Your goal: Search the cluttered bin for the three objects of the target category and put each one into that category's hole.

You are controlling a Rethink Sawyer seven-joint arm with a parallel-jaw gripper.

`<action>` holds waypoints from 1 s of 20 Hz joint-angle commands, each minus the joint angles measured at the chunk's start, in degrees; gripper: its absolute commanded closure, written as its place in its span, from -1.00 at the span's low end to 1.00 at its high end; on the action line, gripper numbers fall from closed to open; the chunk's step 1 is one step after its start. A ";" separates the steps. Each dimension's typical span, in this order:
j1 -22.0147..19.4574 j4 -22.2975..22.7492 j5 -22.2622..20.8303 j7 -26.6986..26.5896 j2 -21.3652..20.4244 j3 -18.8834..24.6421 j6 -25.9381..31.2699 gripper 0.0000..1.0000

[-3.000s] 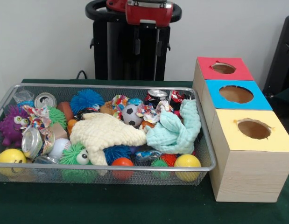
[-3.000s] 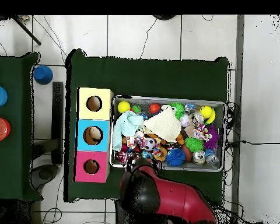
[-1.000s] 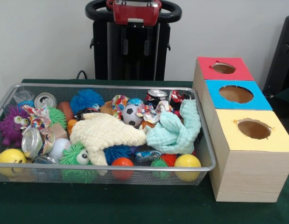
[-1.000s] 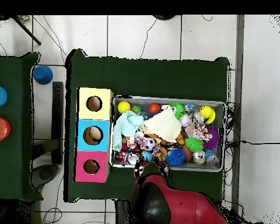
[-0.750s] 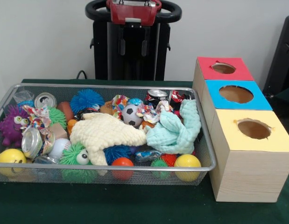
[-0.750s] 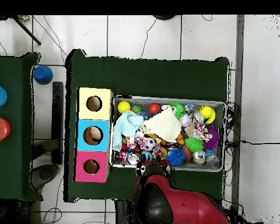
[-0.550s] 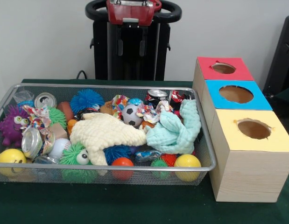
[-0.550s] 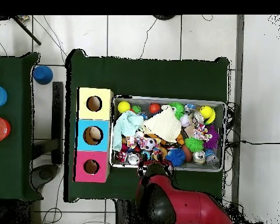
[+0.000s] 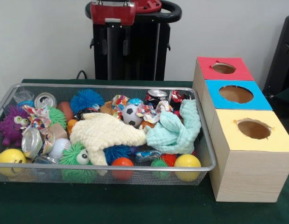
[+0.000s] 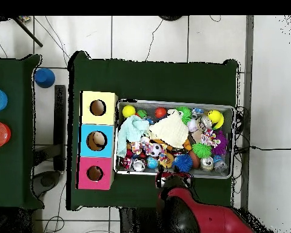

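I hang high above the bin's point(image 9: 206, 149) robot-side rim, behind everything in it, with only my red wrist block and arm point(image 10: 190, 215) showing. My gripper point(image 9: 107, 46) shows as two dark rails below that block against the dark pedestal, and I cannot tell how wide it stands or whether it carries anything; I see no object hanging from it.

As for progress, I judge the task barely begun. The bin is packed: a cream cloth point(image 9: 107, 132) and a mint cloth point(image 9: 174, 130) lie on top below and ahead of me, a soccer ball point(image 9: 131, 115) between them, crushed cans point(image 9: 32, 142) off to one side, spiky balls, a yellow ball point(image 9: 187, 162) at the rim farthest from me. The three boxes stand in a row beside the bin's end, well apart from me: the red box point(image 9: 223, 70), the blue box point(image 9: 235, 95), the yellow box point(image 9: 254, 130). From the front the holes look tan and I see only the boxes' inner walls. Nothing tells me the target category, so all three finds seem left to do.

The overhead view shows what the front one cannot: my arm sits just outside the bin rim, not over the contents, and something pale lies inside the blue box's hole. The front view alone shows the height at which I hang and how the cloths drape over the toys beneath.
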 commanded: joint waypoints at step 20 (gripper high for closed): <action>-15.05 -3.53 -12.74 -1.40 7.88 11.42 3.59 -1.00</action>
